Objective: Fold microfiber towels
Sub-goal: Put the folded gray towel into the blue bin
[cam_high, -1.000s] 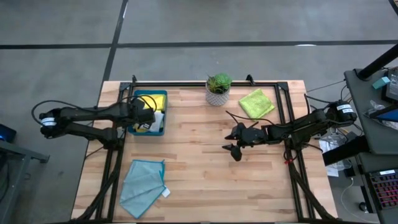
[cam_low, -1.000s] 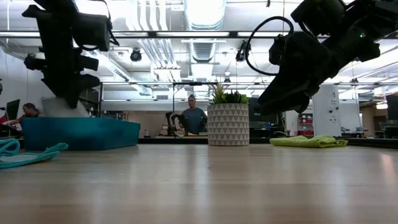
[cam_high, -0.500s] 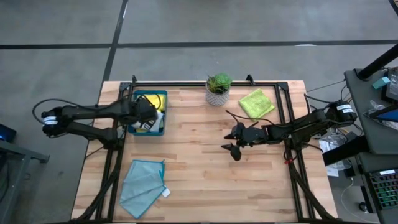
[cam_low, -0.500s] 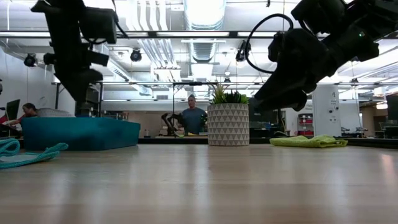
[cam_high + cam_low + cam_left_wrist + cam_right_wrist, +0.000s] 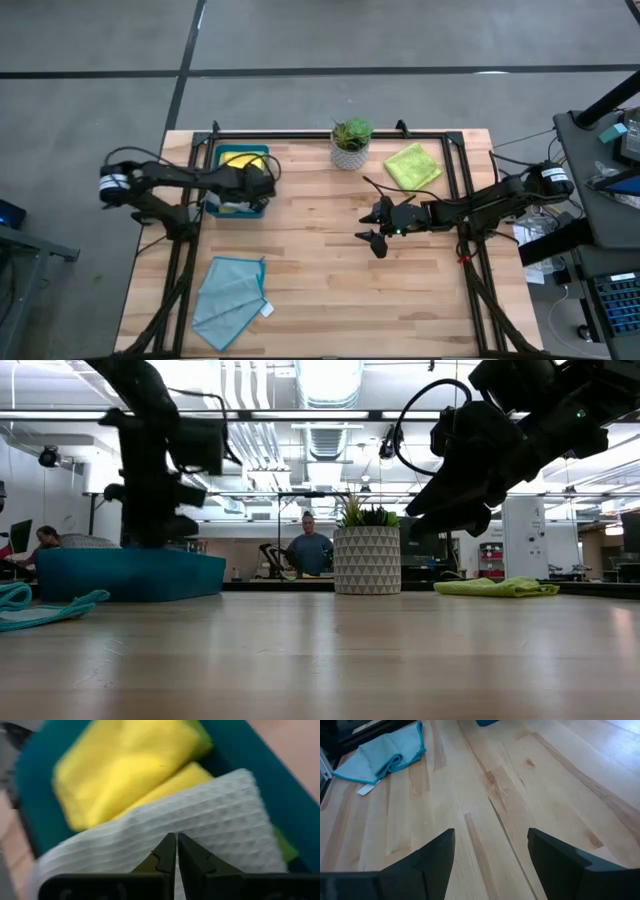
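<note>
A dark teal tray (image 5: 212,183) at the table's far left holds a yellow towel (image 5: 125,765) and a pale grey waffle towel (image 5: 220,815) lying partly over it. My left gripper (image 5: 176,845) reaches down into the tray (image 5: 270,775) with its fingers shut, tips at the grey towel. A light teal towel (image 5: 230,300) with a white tag lies crumpled at the near left. At the far right lies a lime green towel (image 5: 412,165), flat and folded. Mid-table, right of centre, my right gripper (image 5: 490,845) hangs open above bare wood. My left gripper comes slanting down from the table's left, and its shut fingertips (image 5: 170,842) stand at the grey towel's top face near its middle. Whether they touch it or have cloth between them, I cannot tell.
A potted plant (image 5: 350,145) in a white patterned pot stands at the far edge's middle. A black frame runs along the table's far edge and sides. Bare wood lies between the tray and my right gripper (image 5: 370,232). A person (image 5: 310,550) stands in the room beyond.
My left gripper has moved toward the table's right edge across the tray and sunk lower into it, the arm stretching out behind it. My right arm has kept still.
</note>
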